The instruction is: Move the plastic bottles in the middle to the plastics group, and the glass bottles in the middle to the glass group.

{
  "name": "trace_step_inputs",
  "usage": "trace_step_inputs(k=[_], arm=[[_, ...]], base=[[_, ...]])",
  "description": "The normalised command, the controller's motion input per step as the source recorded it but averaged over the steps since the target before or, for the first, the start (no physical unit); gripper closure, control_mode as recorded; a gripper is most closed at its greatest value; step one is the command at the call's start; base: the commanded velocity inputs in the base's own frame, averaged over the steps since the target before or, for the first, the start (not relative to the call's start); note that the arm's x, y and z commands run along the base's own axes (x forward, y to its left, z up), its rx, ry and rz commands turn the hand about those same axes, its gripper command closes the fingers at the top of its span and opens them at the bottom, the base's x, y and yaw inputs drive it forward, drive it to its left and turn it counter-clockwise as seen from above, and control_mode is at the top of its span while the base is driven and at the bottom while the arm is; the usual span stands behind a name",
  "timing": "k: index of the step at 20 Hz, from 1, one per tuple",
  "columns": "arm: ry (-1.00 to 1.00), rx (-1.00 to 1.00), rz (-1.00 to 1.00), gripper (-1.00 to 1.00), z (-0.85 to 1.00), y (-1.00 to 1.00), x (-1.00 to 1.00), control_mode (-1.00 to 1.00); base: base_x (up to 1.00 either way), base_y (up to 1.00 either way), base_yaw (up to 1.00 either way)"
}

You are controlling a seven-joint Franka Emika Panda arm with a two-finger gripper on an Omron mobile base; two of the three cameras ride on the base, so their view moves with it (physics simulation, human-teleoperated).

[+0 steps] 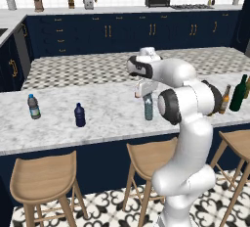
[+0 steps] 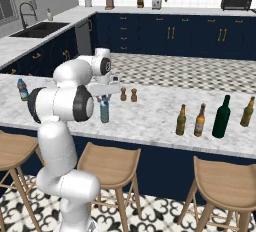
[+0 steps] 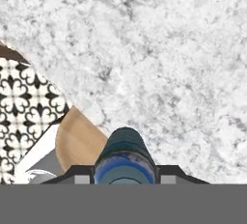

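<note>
Claw (image 3: 125,179) around pale-blue bottle (image 1: 148,108); labels unreadable.

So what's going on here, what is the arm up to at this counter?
The arm's end effector is closed around the top of the small pale-blue bottle, which stands at the middle of the marble counter. The plastics group, a clear labelled bottle and a dark navy bottle, waits further left. On the right, amber bottles stand near the tall green wine bottle. Two wooden shakers sit behind the arm's work spot.
</note>
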Motion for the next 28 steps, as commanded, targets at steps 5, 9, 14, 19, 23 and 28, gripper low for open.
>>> trace_step_inputs(k=[5, 9, 14, 19, 23, 28], arm=[[-0.24, 0.03, 0.25, 1.00, 0.10, 0.95, -0.47, -1.00], [-0.14, 0.11, 0.18, 1.00, 0.17, 0.93, -0.24, -1.00], [-0.05, 0.09, 0.08, 1.00, 0.08, 0.95, 0.04, -1.00], [-0.04, 0.05, 0.02, 1.00, -0.07, 0.96, 0.15, -1.00], [-0.09, 0.02, 0.00, 1.00, -0.08, 0.67, 0.51, -1.00], [-0.05, 0.00, 0.00, 1.00, -0.28, 0.47, 0.38, -1.00]], base=[[0.00, 0.00, 0.00], [0.00, 0.00, 0.00], [0.00, 0.00, 0.00], [0.00, 0.00, 0.00], [0.00, 0.00, 0.00], [0.00, 0.00, 0.00]])
